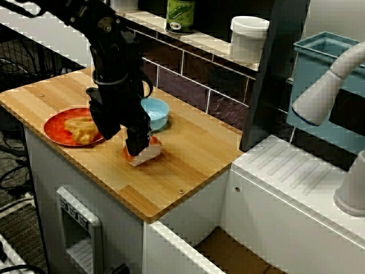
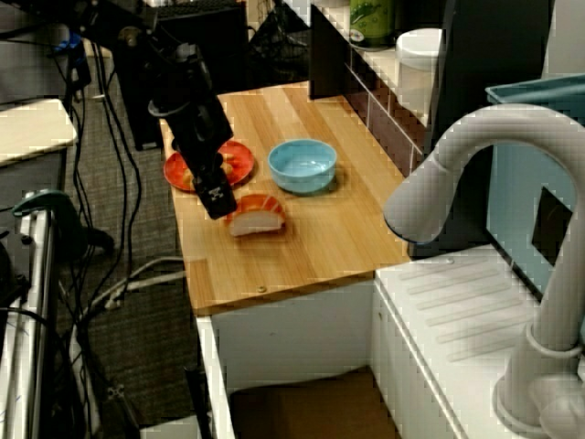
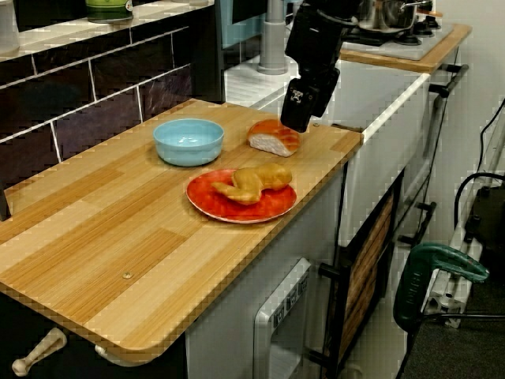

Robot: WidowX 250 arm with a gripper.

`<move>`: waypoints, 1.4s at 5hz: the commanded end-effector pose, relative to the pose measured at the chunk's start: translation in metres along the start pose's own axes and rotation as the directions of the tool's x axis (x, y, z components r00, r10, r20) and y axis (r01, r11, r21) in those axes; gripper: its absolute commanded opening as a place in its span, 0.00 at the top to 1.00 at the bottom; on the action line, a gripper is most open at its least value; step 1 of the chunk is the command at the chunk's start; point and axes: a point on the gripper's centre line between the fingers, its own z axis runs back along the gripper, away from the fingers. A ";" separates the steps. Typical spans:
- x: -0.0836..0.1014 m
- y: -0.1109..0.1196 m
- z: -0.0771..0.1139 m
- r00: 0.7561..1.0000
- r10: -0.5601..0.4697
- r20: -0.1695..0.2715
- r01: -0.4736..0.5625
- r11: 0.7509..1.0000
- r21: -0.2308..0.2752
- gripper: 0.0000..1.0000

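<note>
Gripper: the black gripper (image 1: 138, 145) is hanging low over the wooden counter (image 1: 194, 160), with its tip pointing down at an orange-topped white piece (image 1: 146, 154).
Pincer: its dark fingers are spread.
Contact: in the view facing the tiled wall the tip is overlapping the piece's top. In the view from the counter's far end it is sitting just beside and slightly above the piece. Whether they are touching cannot be told.
Piece: it is lying flat on the counter near the front edge, between the blue bowl (image 1: 157, 112) and that edge.
Bowl: it is standing upright just behind the piece, close to the tiled wall.
Plate: the red plate (image 1: 54, 130) is lying just beside the piece, apart from it, and is carrying yellow fried food (image 1: 80, 129).
Ledge: a green can (image 1: 180, 14) and a white jar (image 1: 248, 37) are standing above the tiles, well apart from the gripper.
</note>
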 end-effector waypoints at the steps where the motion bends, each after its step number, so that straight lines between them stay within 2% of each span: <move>1: 0.014 0.011 -0.001 1.000 -0.025 0.001 0.025 0.999 -0.044 0.00; 3: 0.016 0.013 -0.012 1.000 0.003 -0.010 -0.003 0.999 -0.051 0.00; 7: 0.014 0.007 0.007 0.999 0.021 -0.025 -0.023 0.995 -0.100 0.00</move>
